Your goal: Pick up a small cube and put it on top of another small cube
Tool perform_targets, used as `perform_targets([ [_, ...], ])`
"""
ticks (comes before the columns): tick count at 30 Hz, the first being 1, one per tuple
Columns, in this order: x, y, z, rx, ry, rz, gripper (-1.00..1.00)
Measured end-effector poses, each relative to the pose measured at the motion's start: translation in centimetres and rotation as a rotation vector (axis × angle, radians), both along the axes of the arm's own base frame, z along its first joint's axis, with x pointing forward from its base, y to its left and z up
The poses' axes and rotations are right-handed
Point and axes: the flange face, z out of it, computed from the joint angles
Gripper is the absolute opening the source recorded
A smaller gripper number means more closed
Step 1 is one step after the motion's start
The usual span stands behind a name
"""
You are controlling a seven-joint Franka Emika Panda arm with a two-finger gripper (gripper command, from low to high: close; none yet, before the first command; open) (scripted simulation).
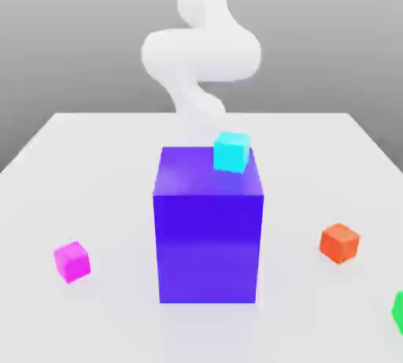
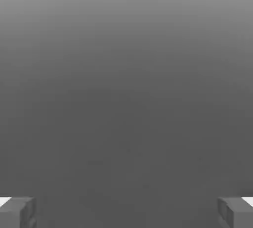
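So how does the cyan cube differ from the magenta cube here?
The cyan cube sits on top of the big blue-purple block, at its far corner toward the exterior view's right; the magenta cube rests on the white table, off to the exterior view's left. They differ in color. Both look about the same small size and lie free of the gripper.

Two small cubes, magenta and green, lying well apart on the white counter (image 1: 94, 164).

The magenta cube (image 1: 72, 261) sits flat on the counter toward the exterior view's left, turned slightly so one corner edge faces the camera, nothing touching it. The green cube (image 1: 398, 311) rests on the counter at the exterior view's right edge, cut off by the frame so just a sliver of it shows, a little nearer the camera than the magenta one.
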Motion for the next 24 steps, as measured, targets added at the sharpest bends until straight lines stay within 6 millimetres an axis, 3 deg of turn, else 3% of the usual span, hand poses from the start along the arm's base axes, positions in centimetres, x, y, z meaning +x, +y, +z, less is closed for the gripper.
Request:
perform_targets([
  [4,3.9,-5.4,-9.3,0.033,0.138,-0.147,0.00],
  [9,4.6,-12.0,-20.9,0.091,0.297,-0.321,0.00],
  [14,1.6,-17.6,-32.2,0.171,0.449,-0.492,0.00],
  [18,-3.4,-21.0,-40.6,0.255,0.564,-0.641,0.00],
  [21,-7.1,-21.7,-46.0,0.314,0.640,-0.722,0.00],
  [24,-7.7,-21.7,-49.3,0.325,0.658,-0.735,0.00],
])
